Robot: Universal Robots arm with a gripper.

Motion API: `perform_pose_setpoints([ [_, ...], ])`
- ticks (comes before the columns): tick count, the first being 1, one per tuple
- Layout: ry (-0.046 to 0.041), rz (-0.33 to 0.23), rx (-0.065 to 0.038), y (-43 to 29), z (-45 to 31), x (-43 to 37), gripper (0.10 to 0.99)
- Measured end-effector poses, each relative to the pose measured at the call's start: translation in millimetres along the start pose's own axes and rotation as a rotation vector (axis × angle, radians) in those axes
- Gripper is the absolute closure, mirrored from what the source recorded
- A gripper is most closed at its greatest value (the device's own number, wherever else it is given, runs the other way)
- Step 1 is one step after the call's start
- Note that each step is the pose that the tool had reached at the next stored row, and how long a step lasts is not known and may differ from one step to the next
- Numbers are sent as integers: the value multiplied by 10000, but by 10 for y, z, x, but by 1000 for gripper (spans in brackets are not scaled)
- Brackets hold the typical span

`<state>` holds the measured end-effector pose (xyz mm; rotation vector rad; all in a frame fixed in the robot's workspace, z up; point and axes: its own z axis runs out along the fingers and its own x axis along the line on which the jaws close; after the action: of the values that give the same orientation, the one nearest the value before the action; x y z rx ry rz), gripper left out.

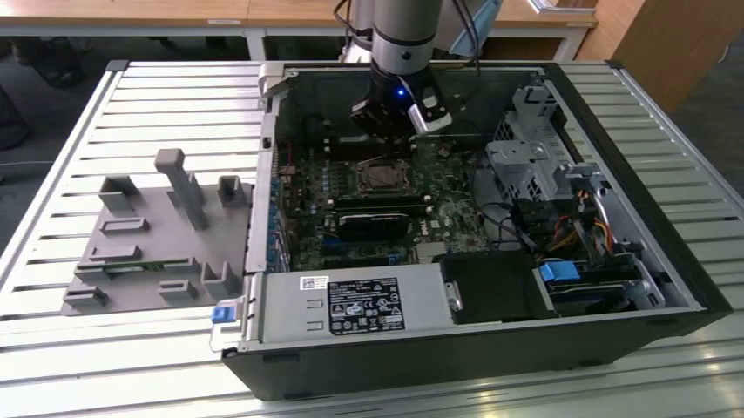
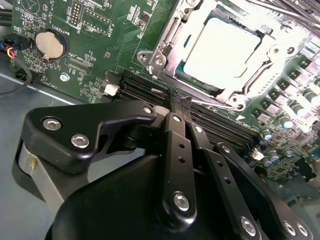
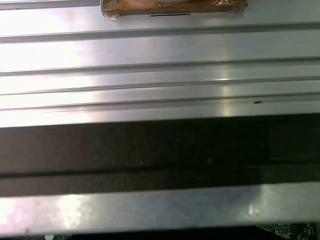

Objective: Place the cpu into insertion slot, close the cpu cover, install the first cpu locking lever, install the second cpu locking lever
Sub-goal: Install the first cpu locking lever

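- The hand [image 2: 178,97] hovers just beside the insertion slot [image 1: 382,177], black fingers pressed together tip to tip, pinching nothing.
- The cpu [image 2: 222,47] lies flat in the insertion slot. The cpu cover [image 2: 272,55] looks folded down around it, its window framing the pale metal top.
- By my reading, then, the work stands at the locking levers. A thin lever rod [image 2: 260,75] runs along one edge of the insertion slot; whether it is hooked under its catch, I cannot tell.
- To do this well, the closed fingertips should act as one blunt pusher and land on the lever's handle end, never on the cover or the chip.
- The push wants to go down first, then sideways toward the insertion slot, so the rod tucks under its catch instead of springing back.
- The risk is a slip: the fingertips hang over the long black memory slots [image 2: 135,85] just beside the insertion slot, and a skid would scrape the green motherboard [image 2: 100,30].
- Slow, steady pressure looks safest, with the cover kept flat.
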<state>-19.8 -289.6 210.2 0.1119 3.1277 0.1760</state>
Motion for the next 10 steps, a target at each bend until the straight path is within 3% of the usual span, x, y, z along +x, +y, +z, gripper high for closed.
perform_pose_setpoints([
  [10, 0, -1, 0, -3, 34, -16, 980],
])
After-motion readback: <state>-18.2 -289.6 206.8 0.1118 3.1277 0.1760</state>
